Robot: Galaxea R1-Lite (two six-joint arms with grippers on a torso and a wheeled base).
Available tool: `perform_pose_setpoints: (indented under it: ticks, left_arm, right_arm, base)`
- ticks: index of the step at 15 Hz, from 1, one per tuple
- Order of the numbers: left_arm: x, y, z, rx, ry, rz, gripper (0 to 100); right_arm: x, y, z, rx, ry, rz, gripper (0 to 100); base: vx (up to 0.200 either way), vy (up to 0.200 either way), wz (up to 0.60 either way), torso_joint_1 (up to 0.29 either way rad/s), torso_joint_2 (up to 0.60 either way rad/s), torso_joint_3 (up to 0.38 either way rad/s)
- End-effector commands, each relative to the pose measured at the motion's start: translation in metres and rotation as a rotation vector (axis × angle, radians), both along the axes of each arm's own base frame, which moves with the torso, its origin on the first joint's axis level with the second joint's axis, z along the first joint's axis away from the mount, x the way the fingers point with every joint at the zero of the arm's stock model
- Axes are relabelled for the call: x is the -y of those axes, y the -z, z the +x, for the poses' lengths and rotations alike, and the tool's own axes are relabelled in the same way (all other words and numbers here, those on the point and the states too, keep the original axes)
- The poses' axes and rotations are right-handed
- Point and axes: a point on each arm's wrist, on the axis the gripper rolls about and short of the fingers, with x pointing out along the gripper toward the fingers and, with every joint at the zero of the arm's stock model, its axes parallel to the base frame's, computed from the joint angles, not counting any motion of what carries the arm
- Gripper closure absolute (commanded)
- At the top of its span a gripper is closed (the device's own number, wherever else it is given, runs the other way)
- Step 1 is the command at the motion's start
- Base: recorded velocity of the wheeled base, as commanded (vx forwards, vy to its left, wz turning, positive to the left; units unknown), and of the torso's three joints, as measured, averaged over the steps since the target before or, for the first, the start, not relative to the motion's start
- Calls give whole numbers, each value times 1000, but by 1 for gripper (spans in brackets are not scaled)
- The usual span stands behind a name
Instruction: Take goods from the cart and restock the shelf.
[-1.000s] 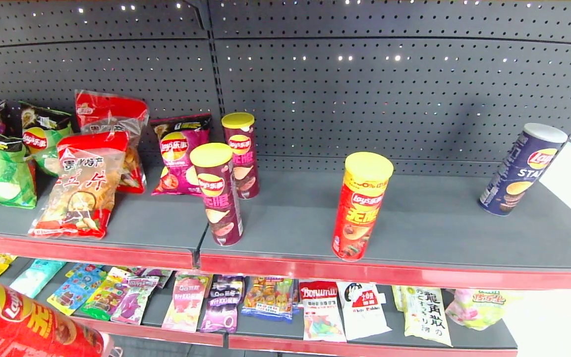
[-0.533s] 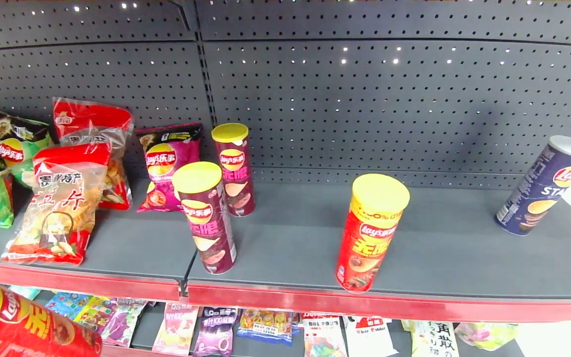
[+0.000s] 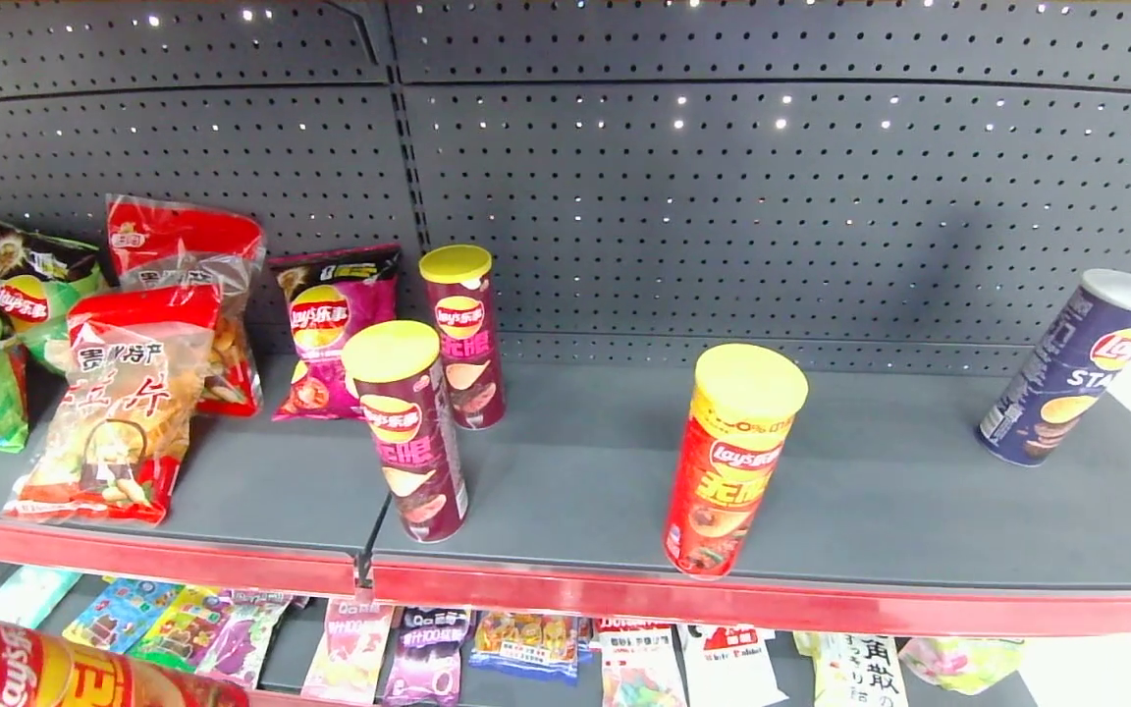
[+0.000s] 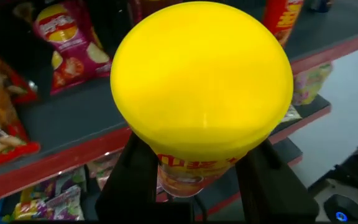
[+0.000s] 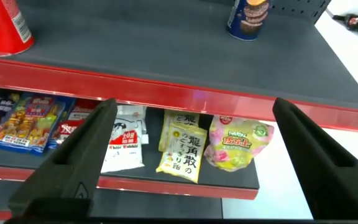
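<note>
My left gripper (image 4: 199, 183) is shut on a red chips can with a yellow lid (image 4: 201, 74), black fingers (image 4: 129, 180) on either side of its body. That held can (image 3: 35, 678) lies at the bottom left corner of the head view, below the shelf's red front edge. On the grey shelf (image 3: 575, 471) a matching red can (image 3: 734, 462) stands upright near the front. My right gripper (image 5: 197, 155) is open and holds nothing, level with the shelf's red lip (image 5: 166, 87).
Two maroon cans (image 3: 408, 432) (image 3: 462, 334) stand left of centre and a navy can (image 3: 1071, 368) at the far right. Snack bags (image 3: 124, 393) fill the shelf's left end. Bare shelf lies between the red and navy cans. Small packets (image 5: 185, 149) line the lower shelf.
The head camera shifted first, so the shelf sits lower in the picture. Since then the held red can has sunk and turned flatter at the bottom left corner.
</note>
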Motion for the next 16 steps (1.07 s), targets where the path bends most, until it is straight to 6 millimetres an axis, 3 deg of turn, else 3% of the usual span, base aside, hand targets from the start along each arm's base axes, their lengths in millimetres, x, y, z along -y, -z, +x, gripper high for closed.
perform_pose_setpoints:
  ticks: [1, 6, 16]
  left_arm:
    - [0, -1, -3, 14, 34, -10, 100]
    - [1, 0, -1, 3, 40, -7, 100]
    - [4, -10, 11, -47, 34, -24, 100]
  right_arm:
    - [0, 1, 1, -9, -5, -6, 0]
    - [0, 1, 1, -7, -6, -2, 0]
    - [0, 4, 4, 54, -27, 79, 0]
  base:
    - [0, 0, -600, 2, -2, 7]
    - [0, 0, -600, 2, 3, 3]
    - [0, 0, 0, 0, 0, 0]
